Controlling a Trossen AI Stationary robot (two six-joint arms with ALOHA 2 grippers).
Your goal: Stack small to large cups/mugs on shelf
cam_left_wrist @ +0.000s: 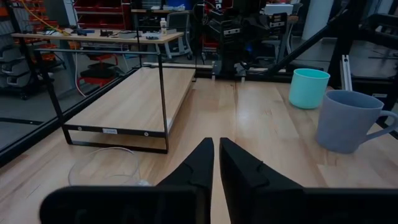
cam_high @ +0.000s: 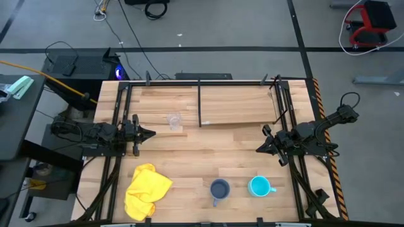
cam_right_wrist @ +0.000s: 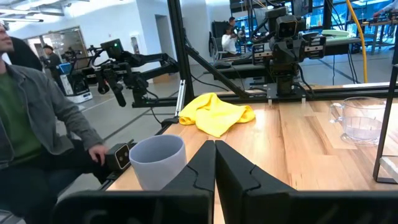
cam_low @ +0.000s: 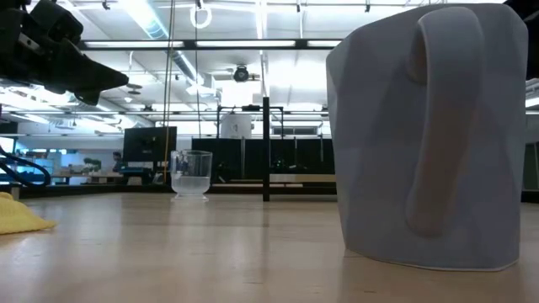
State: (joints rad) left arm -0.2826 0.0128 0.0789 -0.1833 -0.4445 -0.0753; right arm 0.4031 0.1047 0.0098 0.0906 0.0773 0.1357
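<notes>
- The left claw (cam_high: 150, 133) is seen clenched, fingers together, grasping nothing, at the table's left side.
- The clear glass cup (cam_high: 174, 121) stands on the table just beside that claw and next to the shelf (cam_high: 237, 104); being light and see-through, it could be knocked over if approached with fingers unopened.
- The yellow cloth (cam_high: 147, 189) lies near the front left.
- The grey-blue mug (cam_high: 219, 190) and cyan mug (cam_high: 259, 186) stand at the front edge, where a push could send them off.
- The right claw (cam_high: 260, 148) is held clenched and empty, near the cyan mug.
</notes>
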